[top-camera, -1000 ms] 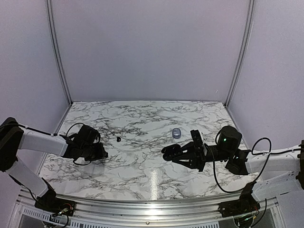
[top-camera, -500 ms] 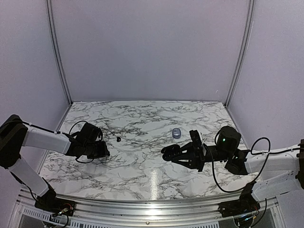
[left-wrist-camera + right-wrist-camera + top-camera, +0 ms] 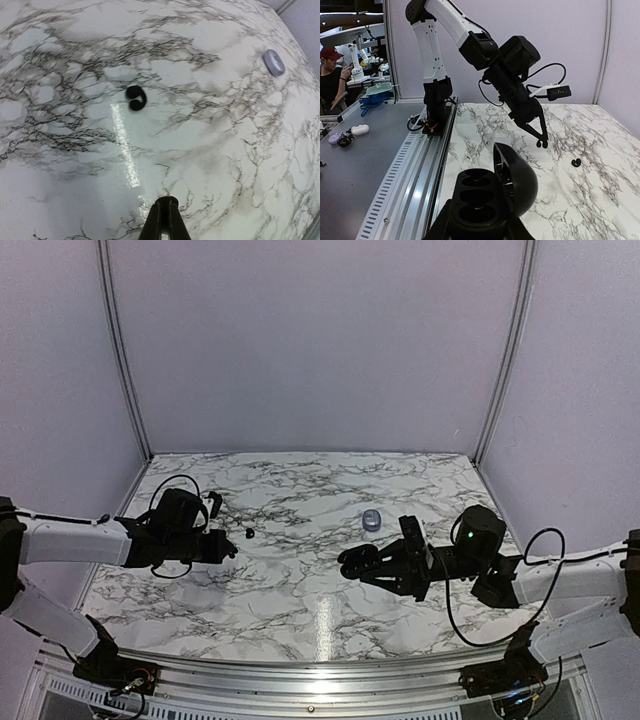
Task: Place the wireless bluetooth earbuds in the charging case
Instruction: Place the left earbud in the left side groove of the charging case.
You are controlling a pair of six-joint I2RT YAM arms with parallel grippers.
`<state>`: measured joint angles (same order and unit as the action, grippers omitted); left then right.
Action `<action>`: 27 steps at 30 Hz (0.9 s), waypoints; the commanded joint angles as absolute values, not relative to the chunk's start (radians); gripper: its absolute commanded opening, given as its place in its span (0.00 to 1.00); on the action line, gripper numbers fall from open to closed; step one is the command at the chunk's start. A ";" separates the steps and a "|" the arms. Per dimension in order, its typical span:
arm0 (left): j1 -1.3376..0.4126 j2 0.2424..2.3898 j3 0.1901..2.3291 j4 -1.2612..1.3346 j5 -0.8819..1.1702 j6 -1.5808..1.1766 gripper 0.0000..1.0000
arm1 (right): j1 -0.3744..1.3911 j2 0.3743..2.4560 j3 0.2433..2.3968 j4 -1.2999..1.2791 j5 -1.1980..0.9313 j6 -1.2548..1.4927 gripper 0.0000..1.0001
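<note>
On the white marble-patterned worktop (image 3: 300, 610), the right fingers (image 3: 440, 231) clamp the open black oval charging case (image 3: 480, 195) by its base, wells facing up and lid tipped back. The left fingers (image 3: 161, 222) are pressed together on nothing and hover above the surface. A tiny glossy black earbud (image 3: 135, 97) lies loose ahead of their tips, slightly to the left and well apart. The left arm is by far the nearer, so its fingers would have to spread first.

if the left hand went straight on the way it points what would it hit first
Probably the bare marble table, since the shut left hand tilts down toward it. The black earbud lies ahead but slightly off that line, so it would likely be missed, though depth is unclear.
</note>
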<state>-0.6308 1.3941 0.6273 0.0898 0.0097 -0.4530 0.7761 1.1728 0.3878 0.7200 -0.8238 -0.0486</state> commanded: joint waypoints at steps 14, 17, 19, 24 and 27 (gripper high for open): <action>-0.903 0.985 0.654 0.178 0.444 0.086 0.00 | 0.901 1.062 0.327 0.767 -0.726 -0.221 0.00; -0.956 1.005 0.698 0.178 0.450 0.109 0.00 | 0.909 1.065 0.338 0.739 -0.715 -0.242 0.00; -0.994 1.029 0.741 0.169 0.440 0.134 0.00 | 0.912 1.070 0.340 0.735 -0.715 -0.249 0.00; -1.076 1.100 0.822 0.138 0.403 0.189 0.00 | 0.915 1.083 0.344 0.732 -0.707 -0.258 0.00; -1.112 1.137 0.862 0.129 0.360 0.215 0.00 | 0.917 1.086 0.344 0.731 -0.695 -0.258 0.00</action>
<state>-1.0718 1.0927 0.8059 0.1516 0.4061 0.1490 0.9062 1.0801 0.3096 0.7383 -0.7189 -0.2409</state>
